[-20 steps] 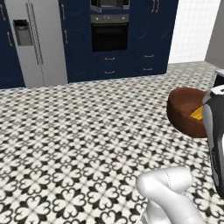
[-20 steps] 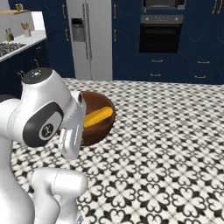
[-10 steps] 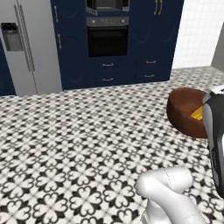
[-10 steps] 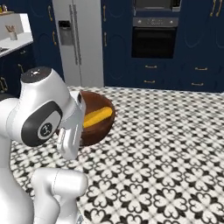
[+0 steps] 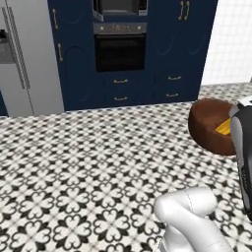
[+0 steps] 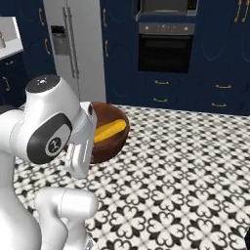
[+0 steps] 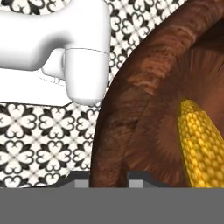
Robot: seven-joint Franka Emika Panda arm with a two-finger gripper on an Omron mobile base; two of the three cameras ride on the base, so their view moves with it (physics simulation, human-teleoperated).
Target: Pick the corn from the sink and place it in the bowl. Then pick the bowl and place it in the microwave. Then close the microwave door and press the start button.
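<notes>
We note the slim yellow-orange corn cob (image 7: 200, 146) lying inside the round, deep reddish-brown wood-like bowl (image 7: 140, 118), at the right of the hand view. In the right base view the cob (image 6: 109, 130) lies aslant in the bowl (image 6: 110, 144), left of centre, partly behind the white arm. In the left base view we see the bowl (image 5: 209, 129) at the right edge, with a sliver of the cob (image 5: 224, 127) showing beside the arm.

The two-finger gripper (image 7: 108, 178) sits at the bottom of the hand view, its dark tips on either side of the bowl's near wall, one outside and one inside, jaws narrowed onto the rim. The bowl hangs above the black-and-white patterned tile floor (image 6: 185, 166), carried clear of it.

Farther out, at the top of both base views, we see navy blue cabinets (image 5: 187, 54) with brass pulls, and a black built-in oven (image 6: 164, 51) among them. The grey-framed built-in microwave (image 6: 163, 7) sits just above the oven. A tall grey refrigerator (image 5: 27, 59) stands to the left of it.
</notes>
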